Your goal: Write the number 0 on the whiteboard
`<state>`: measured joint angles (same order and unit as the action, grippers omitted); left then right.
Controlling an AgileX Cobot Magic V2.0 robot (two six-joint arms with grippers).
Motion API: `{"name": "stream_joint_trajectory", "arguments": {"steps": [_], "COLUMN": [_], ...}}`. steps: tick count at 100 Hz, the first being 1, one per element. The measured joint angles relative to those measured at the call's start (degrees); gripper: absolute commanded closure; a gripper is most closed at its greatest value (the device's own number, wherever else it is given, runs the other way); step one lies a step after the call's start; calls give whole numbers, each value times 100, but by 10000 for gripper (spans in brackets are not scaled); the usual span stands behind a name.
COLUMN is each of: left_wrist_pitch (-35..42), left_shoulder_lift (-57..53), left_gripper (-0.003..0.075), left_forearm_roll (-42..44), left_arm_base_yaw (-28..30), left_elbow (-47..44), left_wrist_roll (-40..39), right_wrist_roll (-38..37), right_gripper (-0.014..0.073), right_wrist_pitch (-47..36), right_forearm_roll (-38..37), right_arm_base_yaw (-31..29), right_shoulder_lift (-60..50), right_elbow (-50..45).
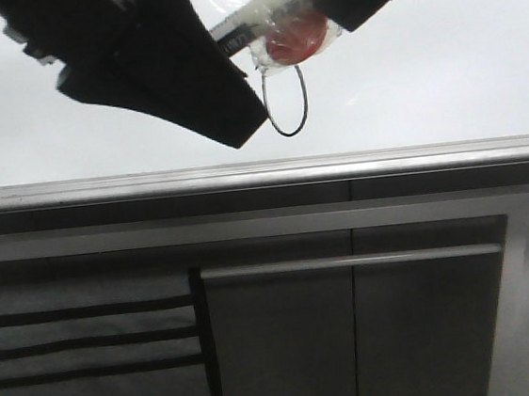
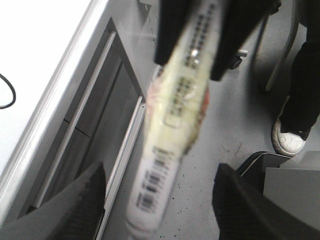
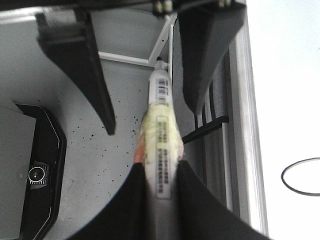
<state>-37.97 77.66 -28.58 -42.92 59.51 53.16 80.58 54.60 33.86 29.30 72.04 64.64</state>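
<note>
A: What holds the white, label-wrapped plastic marker (image 3: 161, 145)?

B: The right gripper (image 3: 160, 175), clamped around its barrel; the left gripper (image 2: 160, 205) gapes wide, empty, with the marker between its fingers.

A: Handling?

B: Light, stiff, probably slick; grip mid-barrel.

A: And the thin black oval number 0 (image 1: 286, 101)?

B: Beyond, on the glossy white whiteboard (image 1: 441, 75), at six o'clock from the marker.
</note>
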Motion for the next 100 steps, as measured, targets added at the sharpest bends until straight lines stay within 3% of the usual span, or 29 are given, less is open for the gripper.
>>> {"name": "stream_joint_trajectory", "arguments": {"steps": [33,56,63,80,100], "left_wrist_pitch": [165,165,154,141,121], "left_shoulder_lift": [62,62,62,62,62], "left_gripper": [547,631,650,670,680], "left_forearm_roll": [13,17,42,56,19], "left_arm_base_yaw": [0,-23,-23,-35,288], "left_elbow": [61,61,61,61,61], "left_wrist_roll": [16,38,63,100,100], "right_wrist_roll": [0,10,24,23,-49], "right_gripper": [606,602,561,352,326], "right_wrist_pitch": [0,-36,-36,-85,-263], "right_forearm_roll": [0,0,0,0,-61], "right_arm_base_yaw": [0,0,0,0,-184], "right_shoulder_lift": [0,0,0,0,-164], "right_elbow": [0,0,0,0,0]}}
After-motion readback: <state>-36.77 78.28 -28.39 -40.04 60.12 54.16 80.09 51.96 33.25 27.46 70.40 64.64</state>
